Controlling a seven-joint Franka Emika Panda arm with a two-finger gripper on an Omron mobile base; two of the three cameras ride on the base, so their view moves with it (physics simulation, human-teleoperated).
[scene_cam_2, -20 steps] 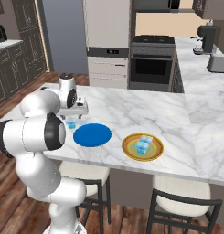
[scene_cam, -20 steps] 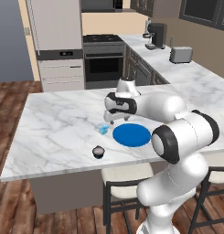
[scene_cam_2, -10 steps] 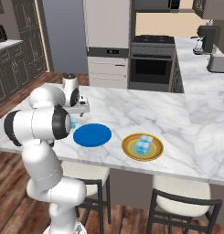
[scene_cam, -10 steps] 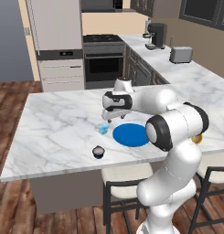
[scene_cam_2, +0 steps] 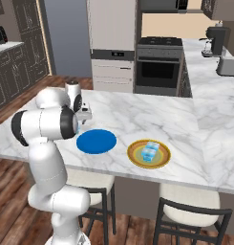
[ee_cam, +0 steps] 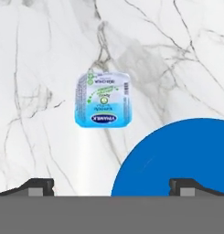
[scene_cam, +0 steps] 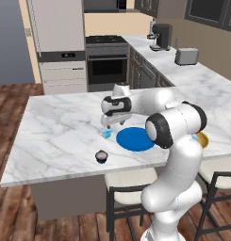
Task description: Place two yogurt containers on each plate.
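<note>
I have the pincer [scene_cam: 109, 123] spread wide and empty, hanging over the marble counter [scene_cam: 60, 127] with its fingertips [ee_cam: 38, 186] pointing down. Directly under it, a little ahead of the tips in the hand view, sits a pale blue yogurt cup [ee_cam: 103, 99] with its printed foil lid facing up. It stands on the bare counter just beside the rim of the blue plate [ee_cam: 177, 160], not touching it.

Further out, the dark yogurt cup [scene_cam: 102, 156] stands alone near the counter's front edge, well apart from the plate. On the far side of the blue plate, the yellow-rimmed plate [scene_cam_2: 148, 154] already carries two pale blue cups [scene_cam_2: 150, 151], so I judge that half finished and the blue plate still owed both of its cups.

My worry is the descent. The cup lies near the midline between the tips, clear of the left one as the hand view frames it. The other tip hangs over the plate and might strike its rim. A light, small cup like this may also tip or squirt out if squeezed off-centre.
</note>
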